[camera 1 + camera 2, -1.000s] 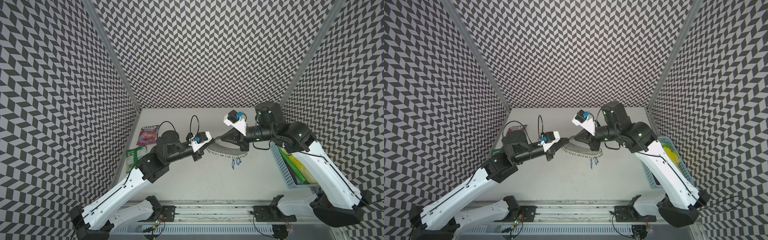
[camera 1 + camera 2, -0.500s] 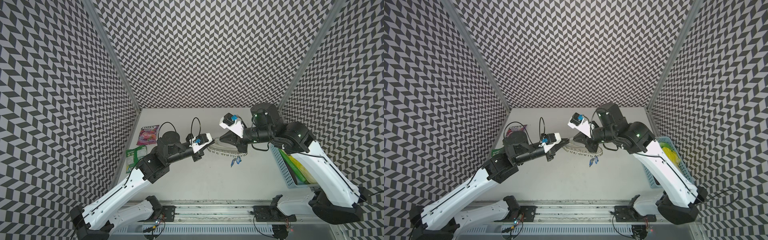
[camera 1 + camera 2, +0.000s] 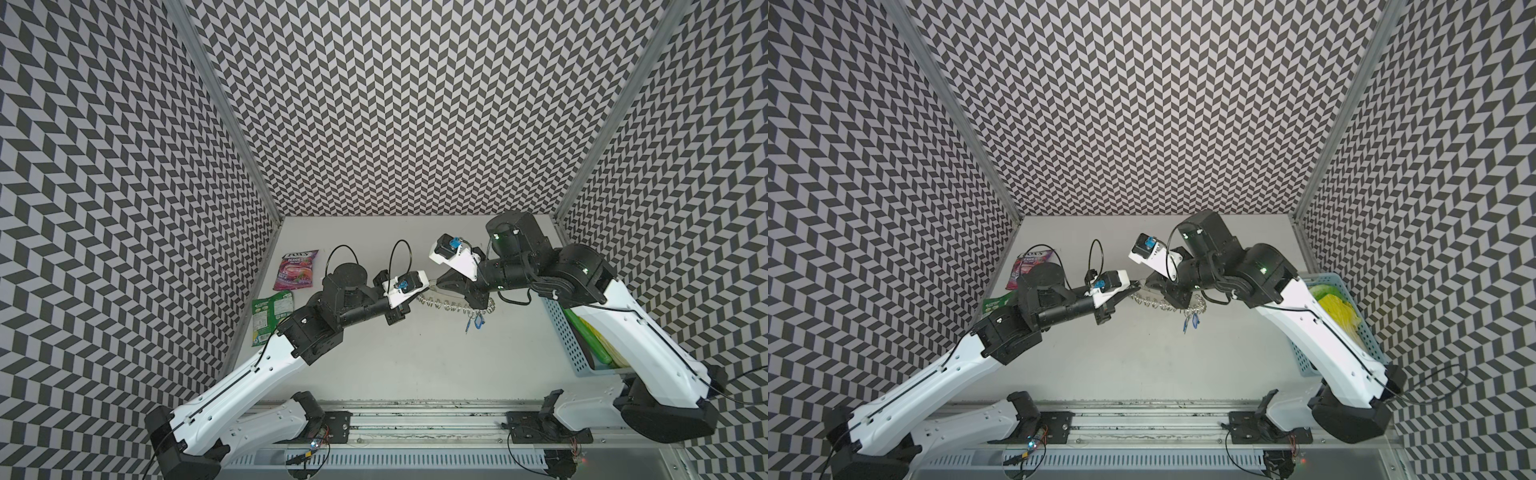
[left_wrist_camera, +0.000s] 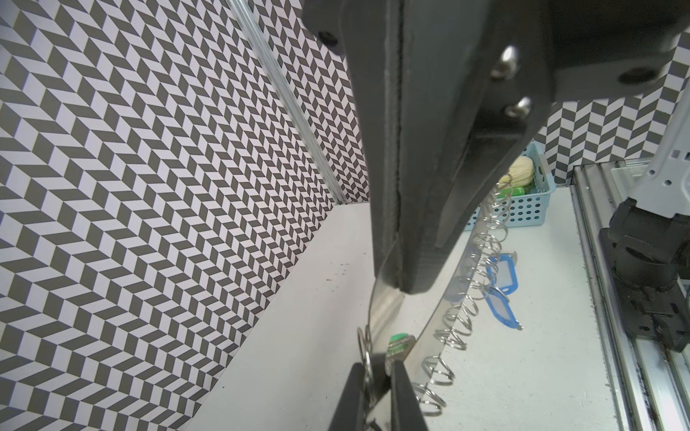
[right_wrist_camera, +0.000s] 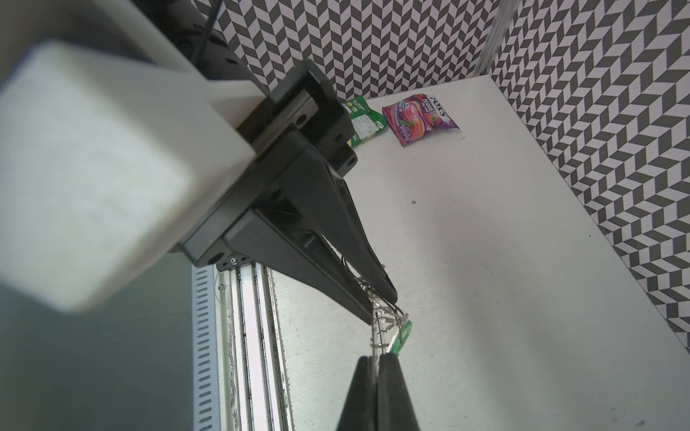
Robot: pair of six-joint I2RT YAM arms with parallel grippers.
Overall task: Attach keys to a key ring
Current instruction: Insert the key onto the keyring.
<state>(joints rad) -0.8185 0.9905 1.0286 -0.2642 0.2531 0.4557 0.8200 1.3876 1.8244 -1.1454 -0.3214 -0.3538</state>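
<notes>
Black-and-white chevron walls (image 3: pixel 374 104) close in a white table (image 3: pixel 415 361). Above its middle the two arms meet tip to tip.

The left gripper (image 4: pixel 379 367) has its jaws drawn almost together on the metal end of the green-tagged key (image 4: pixel 401 341). The tag sticks out just past the fingertips and lies against one end of the key ring (image 4: pixel 446 294). In the right wrist view the tag (image 5: pixel 404 334) hangs just beyond the left gripper's tips (image 5: pixel 381 309), among the wire rings.

The right gripper (image 5: pixel 375 360) is clamped tight on the key ring's thin plate, near the left gripper's hold. The plate runs on from there, its outer edge fringed with silver rings (image 3: pixel 449 305).

Two blue-tagged keys (image 4: pixel 502 276) hang from rings farther along the fringe.

A pale blue perforated basket (image 3: pixel 559 328) sits at the table's right edge. A purple berry candy bag (image 3: pixel 295 270) and a green packet (image 3: pixel 270 316) lie by the left wall.
</notes>
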